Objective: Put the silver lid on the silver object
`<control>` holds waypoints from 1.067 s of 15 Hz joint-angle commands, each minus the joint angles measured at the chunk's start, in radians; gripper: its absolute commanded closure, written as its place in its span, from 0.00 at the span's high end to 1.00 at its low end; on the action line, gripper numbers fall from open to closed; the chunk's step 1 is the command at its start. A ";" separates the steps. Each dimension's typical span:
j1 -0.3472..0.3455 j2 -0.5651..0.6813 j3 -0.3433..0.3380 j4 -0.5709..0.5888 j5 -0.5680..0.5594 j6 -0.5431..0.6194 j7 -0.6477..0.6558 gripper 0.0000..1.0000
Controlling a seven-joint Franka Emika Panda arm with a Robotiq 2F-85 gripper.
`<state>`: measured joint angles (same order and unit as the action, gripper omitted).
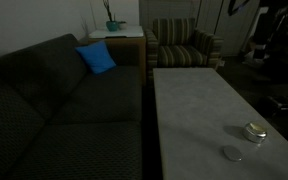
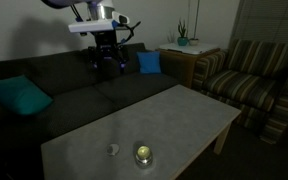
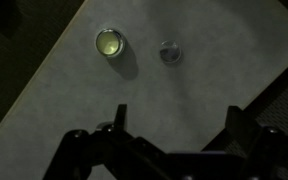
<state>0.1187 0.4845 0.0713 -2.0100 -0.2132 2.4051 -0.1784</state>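
Note:
The silver tin (image 3: 110, 43) stands open on the grey table, its inside pale and shiny. It also shows in both exterior views (image 1: 255, 131) (image 2: 142, 154). The silver lid (image 3: 169, 52) lies flat on the table a short way beside the tin, apart from it, and shows in both exterior views (image 1: 232, 153) (image 2: 113, 150). My gripper (image 3: 179, 118) is open and empty, high above the table, with both things far below it. In an exterior view the gripper (image 2: 106, 55) hangs in front of the sofa back.
The long grey table (image 1: 189, 110) stands next to a dark sofa (image 1: 54, 100) with a blue cushion (image 1: 96, 58). A striped armchair (image 2: 249, 75) and a side table with a plant (image 2: 183, 42) stand beyond the table's end.

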 commanded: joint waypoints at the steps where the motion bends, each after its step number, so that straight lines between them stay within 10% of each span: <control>1: 0.007 0.221 0.008 0.176 -0.040 -0.010 -0.080 1.00; 16: 0.005 0.331 0.020 0.278 -0.003 -0.001 -0.076 1.00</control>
<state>0.1166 0.7721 0.0939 -1.7526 -0.2134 2.3897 -0.2691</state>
